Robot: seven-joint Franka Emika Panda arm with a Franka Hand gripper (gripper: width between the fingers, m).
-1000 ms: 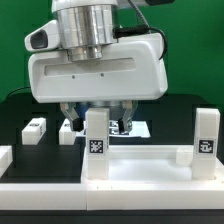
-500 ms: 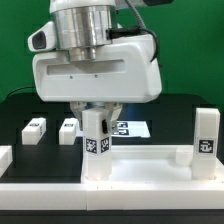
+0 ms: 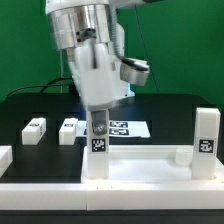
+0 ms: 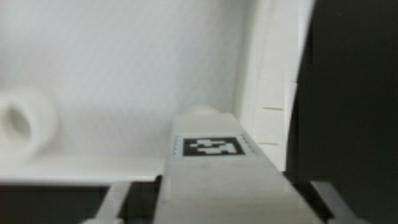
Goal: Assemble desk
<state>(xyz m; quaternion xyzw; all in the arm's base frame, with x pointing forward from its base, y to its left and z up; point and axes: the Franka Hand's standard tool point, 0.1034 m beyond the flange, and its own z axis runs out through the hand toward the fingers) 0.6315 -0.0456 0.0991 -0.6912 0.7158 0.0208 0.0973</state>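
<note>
Now the two-finger gripper (image 3: 97,113), wide open a second ago, has closed partway onto the short white square plastic leg (image 3: 97,146) standing upright at the near corner, on the exterior view's left, of the white rimmed tabletop panel (image 3: 150,166), and has twisted, probably screwing it in.

A plain green wall (image 3: 185,45) rose behind the black table (image 3: 175,108) and filled the exterior view above the table's far edge. Bright, even light lay over the table, leaving a soft sheen on its dark top and only faint shadows. The marker board (image 3: 135,128), a thin white sheet printed with black squares, lay flat on the table near its middle. In the wrist view, the table (image 4: 356,90) showed only as a dark, blurred band, with no detail to make out.
</note>
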